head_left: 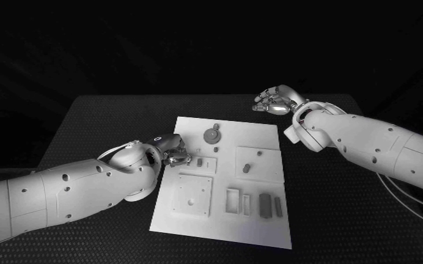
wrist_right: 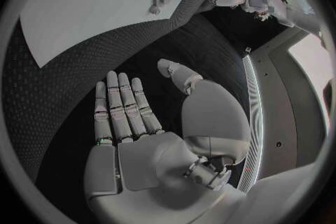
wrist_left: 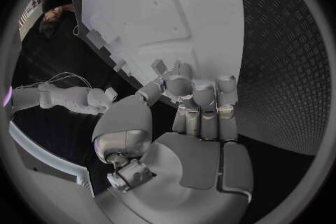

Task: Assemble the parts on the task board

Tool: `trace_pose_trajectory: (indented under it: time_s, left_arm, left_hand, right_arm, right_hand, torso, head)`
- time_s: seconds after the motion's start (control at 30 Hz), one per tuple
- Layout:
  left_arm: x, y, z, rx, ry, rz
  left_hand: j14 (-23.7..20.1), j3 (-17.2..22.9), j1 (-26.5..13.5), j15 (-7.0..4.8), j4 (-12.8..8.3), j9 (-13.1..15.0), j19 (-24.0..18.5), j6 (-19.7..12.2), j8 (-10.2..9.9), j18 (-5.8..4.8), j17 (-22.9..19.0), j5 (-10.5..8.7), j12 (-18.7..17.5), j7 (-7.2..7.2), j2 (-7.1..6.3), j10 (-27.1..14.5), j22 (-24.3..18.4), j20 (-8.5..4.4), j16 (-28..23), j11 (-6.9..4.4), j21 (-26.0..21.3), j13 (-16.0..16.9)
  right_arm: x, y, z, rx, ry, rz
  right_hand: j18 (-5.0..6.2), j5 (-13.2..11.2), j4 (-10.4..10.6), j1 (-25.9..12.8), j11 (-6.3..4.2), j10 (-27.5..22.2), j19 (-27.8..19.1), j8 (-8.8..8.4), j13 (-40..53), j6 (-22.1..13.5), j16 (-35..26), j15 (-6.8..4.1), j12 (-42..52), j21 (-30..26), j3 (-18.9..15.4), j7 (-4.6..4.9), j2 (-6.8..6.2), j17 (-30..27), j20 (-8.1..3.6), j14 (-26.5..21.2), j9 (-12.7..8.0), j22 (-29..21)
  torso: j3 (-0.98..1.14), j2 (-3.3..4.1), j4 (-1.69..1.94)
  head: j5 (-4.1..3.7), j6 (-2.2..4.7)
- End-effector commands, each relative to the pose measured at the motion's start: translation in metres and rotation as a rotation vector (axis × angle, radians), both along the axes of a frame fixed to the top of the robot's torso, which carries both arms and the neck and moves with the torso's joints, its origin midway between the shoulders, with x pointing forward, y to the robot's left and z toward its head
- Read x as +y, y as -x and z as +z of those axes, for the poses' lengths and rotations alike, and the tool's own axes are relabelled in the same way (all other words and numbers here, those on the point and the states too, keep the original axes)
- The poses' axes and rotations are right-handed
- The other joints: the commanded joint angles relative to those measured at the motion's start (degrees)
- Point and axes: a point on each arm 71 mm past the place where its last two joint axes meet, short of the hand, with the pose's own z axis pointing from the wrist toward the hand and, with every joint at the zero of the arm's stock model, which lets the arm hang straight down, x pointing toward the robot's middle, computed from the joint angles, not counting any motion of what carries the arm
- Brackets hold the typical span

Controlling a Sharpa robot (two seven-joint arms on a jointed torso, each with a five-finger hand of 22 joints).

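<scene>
- Task board: white plate lay at the middle of the tabletop, its long axis running from the near edge toward the far edge.
- Parts: a round part sat near the board's far end; small upright parts stood mid-board; slim bar parts lay at the near end, long axes along the board's length.
- Left hand: at the board's left edge, fingers curled in over that edge; whether they pinched a part could not be told. The nearer hand to the mid-board parts.
- Right hand: part open, fingers loosely curved, holding nothing, above bare tabletop just beyond the board's far right corner.
- Room: open tabletop lay on both sides of the board.
</scene>
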Motion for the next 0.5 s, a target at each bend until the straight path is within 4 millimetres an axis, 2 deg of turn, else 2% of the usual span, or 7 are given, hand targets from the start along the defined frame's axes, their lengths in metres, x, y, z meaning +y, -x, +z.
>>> trace_pose_trajectory:
  time_s: [0.03,0.5]
  left_arm:
    - [-0.0026,0.0008,-0.0008,0.006,-0.016,-0.026]
    - [-0.0033,0.0025,-0.0019,0.015,-0.054,-0.044]
  left_hand:
    - [1.88,0.51,0.67,-2.38,0.4,-0.02,0.2,5.29,0.26,0.68,-0.08,-0.23,0.14,-5.13,0.26,-1.64,0.69,-6.9,-0.27,-1.93,-0.01,-0.08]
    - [1.9,0.64,1.05,-2.42,0.31,0.0,0.22,5.26,0.32,0.7,-0.11,-0.41,0.19,-5.13,-0.01,-1.6,0.72,-6.92,-0.25,-1.93,-0.01,-0.17]
  right_arm:
    - [0.0016,0.0003,-0.0004,0.003,0.002,0.016]
    - [0.0013,0.0002,-0.0005,0.003,0.001,0.015]
  right_hand:
    - [-0.94,0.22,-0.07,-0.63,0.13,0.39,-0.27,0.21,0.0,-0.41,-0.31,0.4,-0.3,-0.22,-0.43,1.75,0.14,-0.06,-0.17,-0.18,-0.05,0.07]
    - [-0.95,0.32,-0.04,-0.69,0.14,0.42,-0.25,0.22,0.0,-0.42,-0.31,0.41,-0.36,-0.28,-0.46,1.76,0.2,-0.08,-0.18,-0.19,-0.07,0.15]
  torso:
    - [-0.04,0.0,0.04]
    - [-0.06,0.01,0.05]
  head:
    - [-0.05,-0.07]
    - [-0.1,-0.23]
